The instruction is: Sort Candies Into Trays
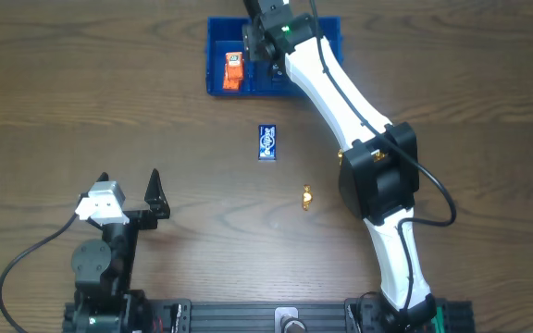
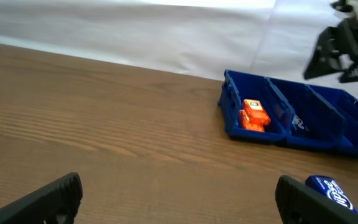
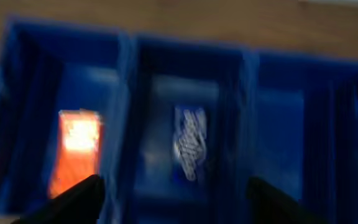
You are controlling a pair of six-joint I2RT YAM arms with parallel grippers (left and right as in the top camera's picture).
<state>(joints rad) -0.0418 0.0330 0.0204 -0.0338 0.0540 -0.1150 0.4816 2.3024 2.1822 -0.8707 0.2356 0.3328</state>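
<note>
I see my right end effector (image 3: pixel 173 186) released above the middle compartment of the tray (image 3: pixel 248 93), where 1 blue candy (image 3: pixel 189 143) lies; my left end effector (image 1: pixel 130 180) is released too.

white lettering on the blue candy (image 1: pixel 267 142), unreadable, pale label on orange candies (image 1: pixel 234 70), unreadable

Orange candies (image 1: pixel 234 70) in blue tray (image 1: pixel 214 55)

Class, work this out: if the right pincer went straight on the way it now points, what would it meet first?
Probably the blue candy in the tray's middle compartment. It lies straight ahead of the open right pincer, though depth is unclear.
</note>
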